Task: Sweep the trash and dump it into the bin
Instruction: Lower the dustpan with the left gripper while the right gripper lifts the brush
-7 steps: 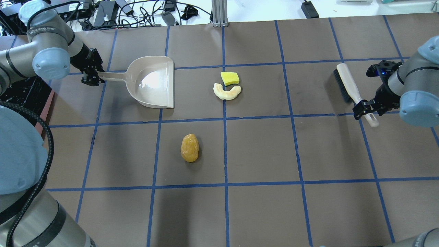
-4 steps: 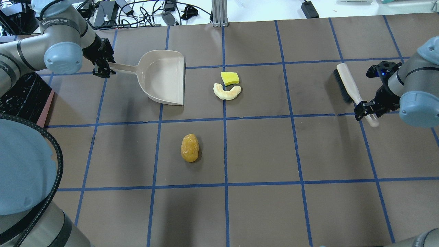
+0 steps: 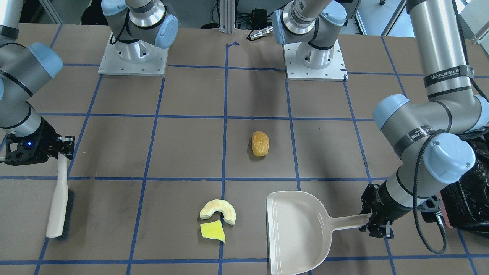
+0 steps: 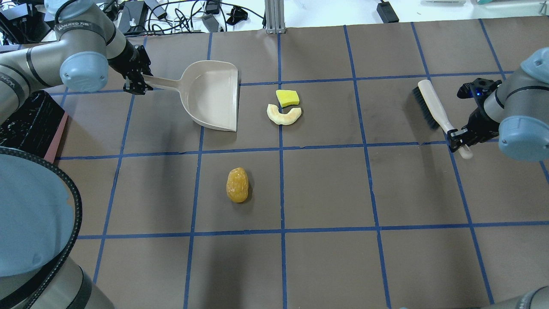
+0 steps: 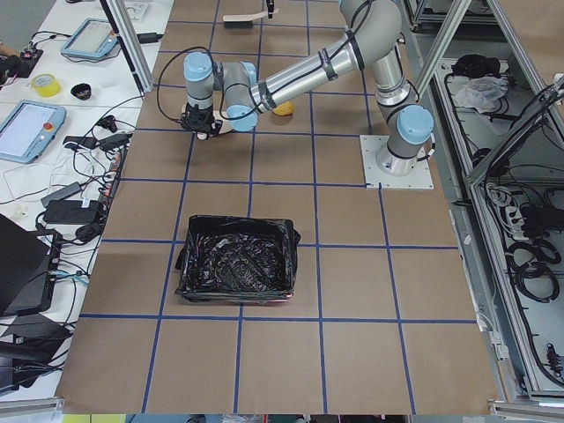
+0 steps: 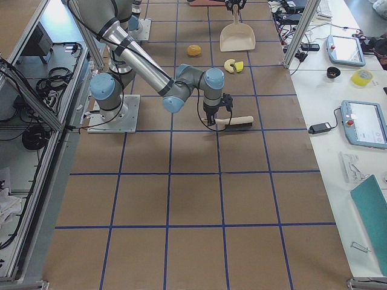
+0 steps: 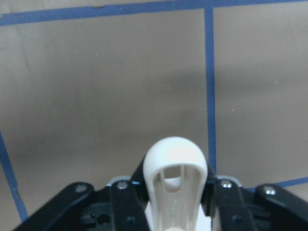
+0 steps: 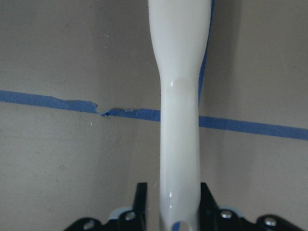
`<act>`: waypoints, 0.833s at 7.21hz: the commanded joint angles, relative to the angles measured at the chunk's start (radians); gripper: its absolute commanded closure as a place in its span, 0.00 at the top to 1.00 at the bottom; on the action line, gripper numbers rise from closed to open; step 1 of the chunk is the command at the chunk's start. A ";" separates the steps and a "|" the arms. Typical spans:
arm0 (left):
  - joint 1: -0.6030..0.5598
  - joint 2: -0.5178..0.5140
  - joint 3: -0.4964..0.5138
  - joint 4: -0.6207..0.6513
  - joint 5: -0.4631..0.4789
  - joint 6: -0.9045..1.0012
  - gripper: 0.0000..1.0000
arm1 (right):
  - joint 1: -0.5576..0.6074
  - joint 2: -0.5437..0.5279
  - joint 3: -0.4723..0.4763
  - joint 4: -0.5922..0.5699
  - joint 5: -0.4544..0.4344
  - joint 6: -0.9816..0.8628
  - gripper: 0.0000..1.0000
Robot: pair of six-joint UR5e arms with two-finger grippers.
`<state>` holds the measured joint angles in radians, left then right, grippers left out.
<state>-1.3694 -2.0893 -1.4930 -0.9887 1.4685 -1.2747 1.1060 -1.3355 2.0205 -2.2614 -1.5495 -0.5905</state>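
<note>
The trash lies in three bits: an orange-brown lump (image 4: pixel 237 185) in the middle, and a cream crescent rind (image 4: pixel 284 115) touching a yellow scrap (image 4: pixel 287 97) farther back. My left gripper (image 4: pixel 136 83) is shut on the handle of the beige dustpan (image 4: pixel 214 94), whose open lip faces the rind about a hand's width away. At the right, my right gripper (image 4: pixel 458 138) is closing on the handle of the beige brush (image 4: pixel 431 105), well apart from the trash. The bin (image 5: pixel 236 260), lined with a black bag, stands on the robot's left side.
Cables and power bricks (image 4: pixel 171 15) crowd the bench beyond the table's far edge, beside an aluminium post (image 4: pixel 272 17). Both arm bases (image 3: pixel 131 57) are bolted at the robot's side. Blue tape lines grid the brown table top (image 4: pixel 369 189).
The left arm carried the dustpan right and slightly away from the robot, bringing its lip closer to the rind and scrap. The brush tilted a little to the left.
</note>
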 commanded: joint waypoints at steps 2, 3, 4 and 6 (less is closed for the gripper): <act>-0.022 -0.009 -0.004 0.001 -0.037 -0.009 0.00 | 0.000 -0.002 0.000 -0.017 0.002 0.012 0.22; -0.026 -0.012 -0.006 -0.001 -0.037 -0.011 0.00 | 0.003 -0.004 -0.009 -0.027 0.005 0.027 0.22; -0.028 -0.014 -0.007 -0.001 -0.037 -0.011 0.00 | 0.014 -0.013 -0.038 -0.052 0.035 0.070 0.19; -0.030 -0.018 -0.009 -0.002 -0.039 -0.003 0.00 | 0.085 -0.005 -0.126 0.047 0.043 0.177 0.17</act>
<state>-1.3980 -2.1045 -1.5008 -0.9903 1.4302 -1.2829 1.1448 -1.3419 1.9437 -2.2731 -1.5093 -0.4910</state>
